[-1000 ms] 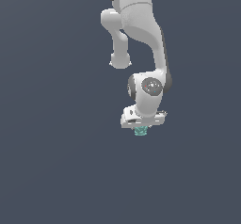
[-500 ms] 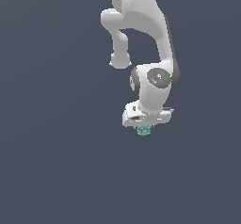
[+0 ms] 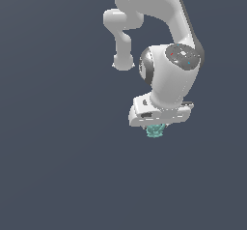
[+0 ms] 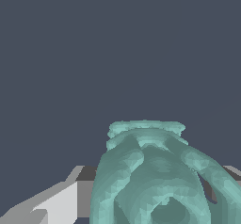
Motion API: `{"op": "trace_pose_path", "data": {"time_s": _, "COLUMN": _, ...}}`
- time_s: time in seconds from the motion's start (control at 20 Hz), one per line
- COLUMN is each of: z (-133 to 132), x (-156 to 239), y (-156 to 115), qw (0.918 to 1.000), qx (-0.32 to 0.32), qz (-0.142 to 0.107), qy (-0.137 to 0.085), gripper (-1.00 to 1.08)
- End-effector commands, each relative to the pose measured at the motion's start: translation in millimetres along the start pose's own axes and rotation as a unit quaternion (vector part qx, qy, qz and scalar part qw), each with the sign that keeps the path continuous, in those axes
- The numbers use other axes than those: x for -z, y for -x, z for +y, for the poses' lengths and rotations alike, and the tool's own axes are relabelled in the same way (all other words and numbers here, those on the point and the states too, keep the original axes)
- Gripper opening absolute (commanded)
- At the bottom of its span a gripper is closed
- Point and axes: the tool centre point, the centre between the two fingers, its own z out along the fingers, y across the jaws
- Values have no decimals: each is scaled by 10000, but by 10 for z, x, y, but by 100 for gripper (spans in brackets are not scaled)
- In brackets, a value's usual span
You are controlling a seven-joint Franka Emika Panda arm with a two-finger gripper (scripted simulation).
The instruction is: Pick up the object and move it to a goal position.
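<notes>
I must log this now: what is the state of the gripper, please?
Gripper: shut on the teal object, which sits between its fingers and fills the wrist view.

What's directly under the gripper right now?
The teal object pokes out just beneath the gripper, and it fills the wrist view close up. Below it is only plain dark background. The fingers show on both sides of it in the wrist view.
</notes>
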Motion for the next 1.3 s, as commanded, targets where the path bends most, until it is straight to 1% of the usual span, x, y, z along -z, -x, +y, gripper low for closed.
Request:
{"op": "trace_pose_path", "data": {"time_s": 0.0, "z": -18, "x": 231, "y": -88, "qw": 10000, "qx": 0, "qz": -3, "qy": 0, "gripper": -100}}
{"op": "trace_pose_path", "data": {"time_s": 0.3, "z": -54, "x": 677, "y": -275, "qw": 10000, "qx": 0, "qz": -3, "qy": 0, "gripper": -100}}
{"op": "trace_pose_path", "data": {"time_s": 0.6, "z": -79, "x": 1019, "y": -427, "qw": 10000, "qx": -1, "qz": -5, "qy": 0, "gripper": -100}}
{"op": "trace_pose_path", "data": {"time_s": 0.95, "z": -103, "x": 1321, "y": -565, "qw": 10000, "qx": -1, "qz": -5, "qy": 0, "gripper": -100}}
{"op": "trace_pose_path", "data": {"time_s": 1.25, "z": -116, "x": 1483, "y": -645, "qw": 10000, "qx": -3, "qz": -5, "qy": 2, "gripper": -100}}
